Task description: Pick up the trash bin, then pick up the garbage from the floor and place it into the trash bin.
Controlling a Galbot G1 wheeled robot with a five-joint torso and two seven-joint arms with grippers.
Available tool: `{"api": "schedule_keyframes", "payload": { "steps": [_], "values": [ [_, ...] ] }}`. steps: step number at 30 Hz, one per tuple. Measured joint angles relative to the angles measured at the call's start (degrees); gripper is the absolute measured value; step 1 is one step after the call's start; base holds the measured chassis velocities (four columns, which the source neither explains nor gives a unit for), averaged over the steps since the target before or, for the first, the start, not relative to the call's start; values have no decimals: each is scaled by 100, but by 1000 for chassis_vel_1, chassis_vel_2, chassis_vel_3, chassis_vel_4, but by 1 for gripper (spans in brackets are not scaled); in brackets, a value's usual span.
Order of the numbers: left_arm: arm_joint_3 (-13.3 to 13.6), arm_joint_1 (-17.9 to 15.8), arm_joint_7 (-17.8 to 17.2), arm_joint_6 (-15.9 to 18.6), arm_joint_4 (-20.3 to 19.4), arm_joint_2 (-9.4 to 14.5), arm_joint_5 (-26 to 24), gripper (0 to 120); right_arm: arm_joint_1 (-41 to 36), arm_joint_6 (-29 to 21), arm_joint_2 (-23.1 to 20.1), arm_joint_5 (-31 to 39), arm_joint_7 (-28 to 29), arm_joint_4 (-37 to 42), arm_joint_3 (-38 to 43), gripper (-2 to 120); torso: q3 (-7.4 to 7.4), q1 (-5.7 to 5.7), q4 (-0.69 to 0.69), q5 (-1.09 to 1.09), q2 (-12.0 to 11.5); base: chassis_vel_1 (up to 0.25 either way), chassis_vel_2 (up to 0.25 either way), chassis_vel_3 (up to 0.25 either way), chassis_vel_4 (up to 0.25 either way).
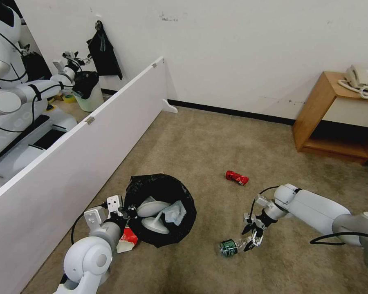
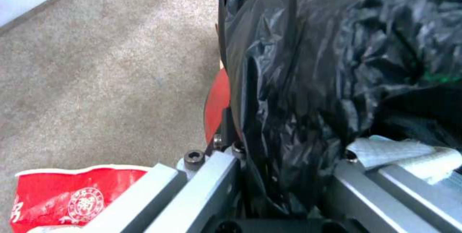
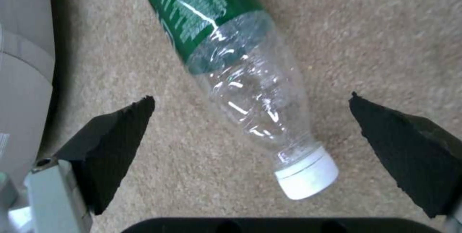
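The trash bin (image 1: 180, 228), lined with a glossy black bag, is low on the left with white slippers (image 1: 153, 208) and a light blue cloth (image 1: 175, 212) inside. My left gripper (image 1: 124, 212) is shut on its near rim. In the left wrist view the left gripper (image 2: 284, 175) pinches the black bag (image 2: 327, 63) and the bin's red wall (image 2: 216, 106). A clear, green-labelled bottle (image 1: 230, 248) lies on the carpet. My right gripper (image 1: 252, 241) hovers open at its cap end. Close up, the bottle (image 3: 231, 63) lies between the right gripper's (image 3: 251, 97) spread fingers, untouched. A red can (image 1: 237, 177) lies farther off.
A red-white paper cup (image 1: 127, 240) lies by my left wrist, also seen as the cup (image 2: 72, 197) on the carpet. A long white partition (image 1: 69, 163) runs along the left. A wooden side table (image 1: 331, 118) with a phone stands at the back right.
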Motion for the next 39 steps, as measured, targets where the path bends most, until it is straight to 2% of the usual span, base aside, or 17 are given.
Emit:
{"api": "schedule_keyframes", "payload": {
  "steps": [39],
  "values": [
    [-85, -62, 31, -9, 42, 33, -61, 0, 128, 54, 531, 6, -124, -401, -119, 100, 0, 0, 0, 0, 0, 0, 0, 0, 0]
  ]
}}
